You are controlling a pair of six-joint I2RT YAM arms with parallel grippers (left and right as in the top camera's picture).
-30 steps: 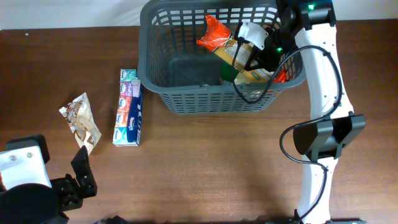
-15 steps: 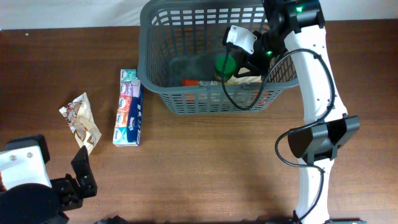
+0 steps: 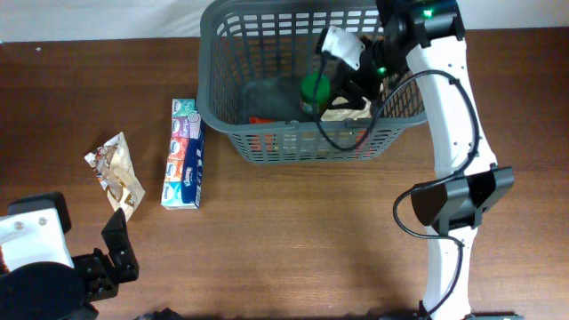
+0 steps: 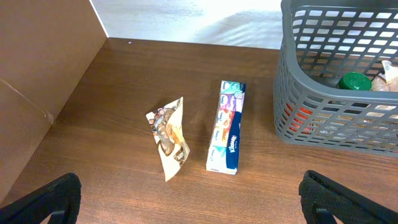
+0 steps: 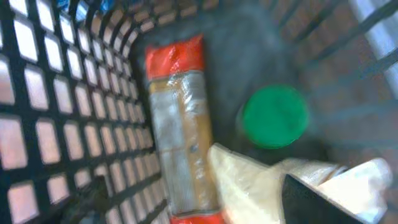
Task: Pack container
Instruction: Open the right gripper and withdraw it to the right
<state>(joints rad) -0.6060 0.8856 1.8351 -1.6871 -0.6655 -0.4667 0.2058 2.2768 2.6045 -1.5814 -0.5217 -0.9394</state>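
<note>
My left jaws (image 4: 198,200) sit released over the desk (image 3: 293,231), with the fingertips wide apart at the bottom corners of the left wrist view. One crumpled snack packet (image 3: 114,173) and one tissue pack (image 3: 184,153) lie near each other, not touching. Right of them, at the desk's far edge, stands the container (image 3: 267,142): one dark grey basket with slotted walls and rounded corners. Inside I count one green lid (image 3: 314,89), one red-ended packet (image 5: 177,124) and one pale bag (image 5: 249,180), all blurred in the right wrist view. My right jaws (image 3: 348,78) hang inside the basket, spread and gripping nothing.
</note>
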